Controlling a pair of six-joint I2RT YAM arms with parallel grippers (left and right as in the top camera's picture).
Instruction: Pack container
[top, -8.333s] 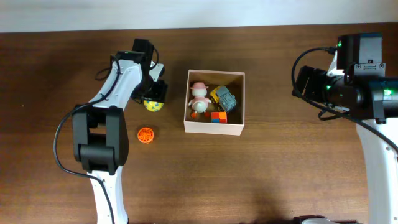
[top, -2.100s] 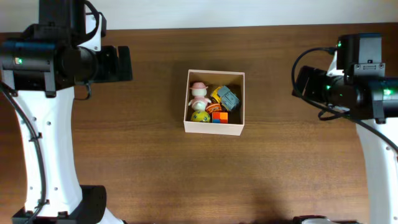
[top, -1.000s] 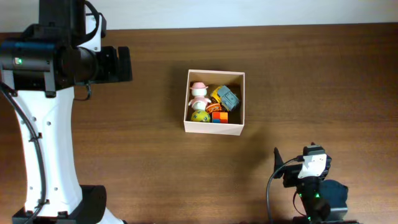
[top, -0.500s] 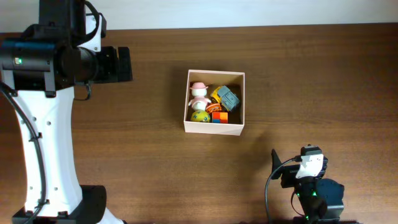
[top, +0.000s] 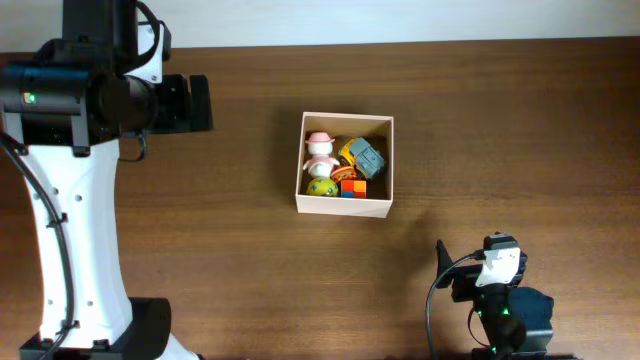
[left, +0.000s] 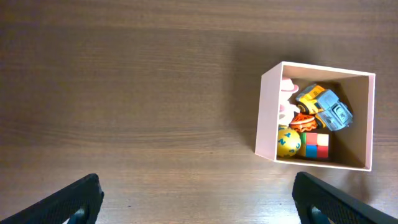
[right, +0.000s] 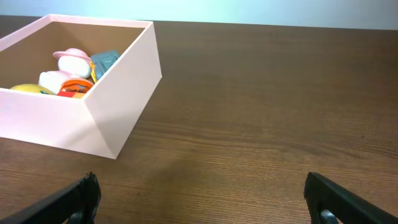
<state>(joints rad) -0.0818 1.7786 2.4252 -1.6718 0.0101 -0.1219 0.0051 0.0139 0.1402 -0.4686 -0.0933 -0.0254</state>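
**Container packed, both arms clear of it**

The container (top: 345, 207) sits at mid-bench, and five toys are seen inside it: a pink-hatted figure (top: 320, 150), a yellow ball (top: 320, 186), a colour cube (top: 350, 188), a grey-and-yellow truck (top: 361, 157) and an orange disc (top: 343, 173). The left end effector (left: 199, 205) is held high and well off to the container's left, its fingers spread wide and nothing held. The right end effector (right: 205, 205) is set low beside the container's near right corner, equally wide and empty. No toy is seen outside the container, so packing is judged finished. Any closing move is best routed away from the light cardboard walls, so that the container is not nudged.
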